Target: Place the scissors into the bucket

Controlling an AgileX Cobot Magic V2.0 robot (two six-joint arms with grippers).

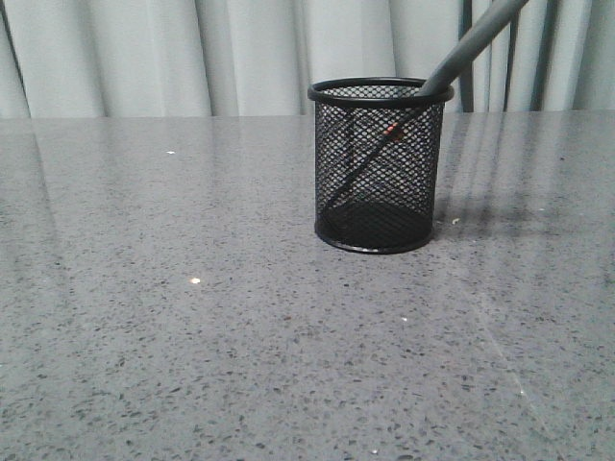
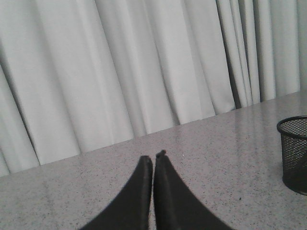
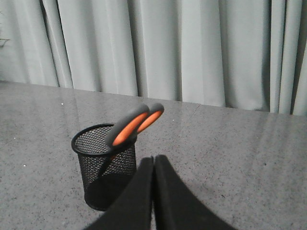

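Observation:
The black wire-mesh bucket [image 1: 380, 165] stands upright on the grey table. The scissors [image 1: 471, 45] stand blades-down inside it and lean on its right rim, with the grey handles sticking out above. In the right wrist view the bucket [image 3: 104, 165] shows with the scissors' grey and orange handles [image 3: 134, 124] rising out of it. My right gripper [image 3: 153, 159] is shut and empty, apart from the bucket. My left gripper [image 2: 153, 157] is shut and empty over bare table, with the bucket [image 2: 294, 153] far off at the picture's edge. Neither gripper shows in the front view.
The grey speckled table [image 1: 192, 336] stretches round the bucket. A pale pleated curtain [image 1: 192, 48] hangs behind the table's far edge.

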